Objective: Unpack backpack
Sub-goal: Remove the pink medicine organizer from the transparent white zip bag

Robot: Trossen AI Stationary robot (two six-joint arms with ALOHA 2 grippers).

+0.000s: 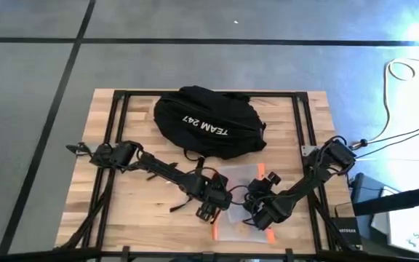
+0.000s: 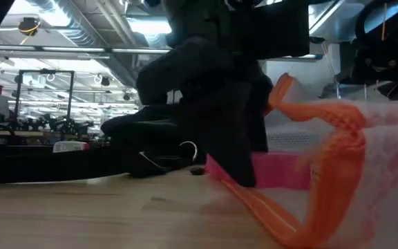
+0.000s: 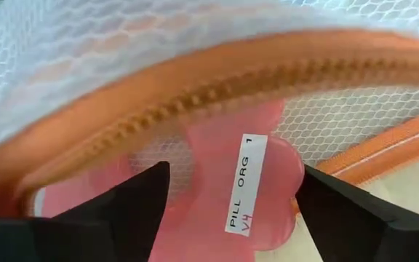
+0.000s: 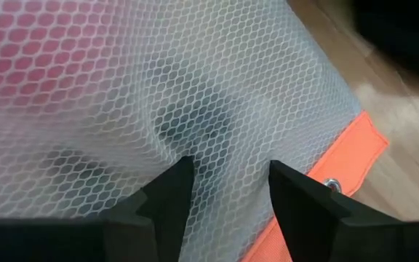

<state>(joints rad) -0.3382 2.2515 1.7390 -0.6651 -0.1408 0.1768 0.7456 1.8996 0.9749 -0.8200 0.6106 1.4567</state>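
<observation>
The black backpack (image 1: pixel 208 121) with white "TEAM 247" lettering lies at the table's far middle. Near the front edge lies a white mesh pouch (image 1: pixel 236 180) with orange zip trim (image 2: pixel 337 149). A pink pill organizer (image 3: pixel 224 182) labelled "PILL ORG 1" lies inside it. My left gripper (image 3: pixel 233 171) is open at the pouch's mouth, its fingers standing on either side of the organizer's end; whether they touch it does not show. My right gripper (image 4: pixel 231 189) is partly open at the pouch's mesh from the right. My right gripper's two fingers stand apart over the pouch's white mesh wall (image 4: pixel 195 142), a short way in from the orange-trimmed corner (image 4: pixel 340 175). The fingers come from above, slanting down. The pouch's orange edge (image 2: pixel 302 104) stands raised while its lower side stays on the table.
Black frame rails (image 1: pixel 118 124) run along the table's left, far and right sides. Bare wood (image 1: pixel 133 204) lies at the front left. A white cable (image 1: pixel 395 87) loops on the floor beyond the right edge.
</observation>
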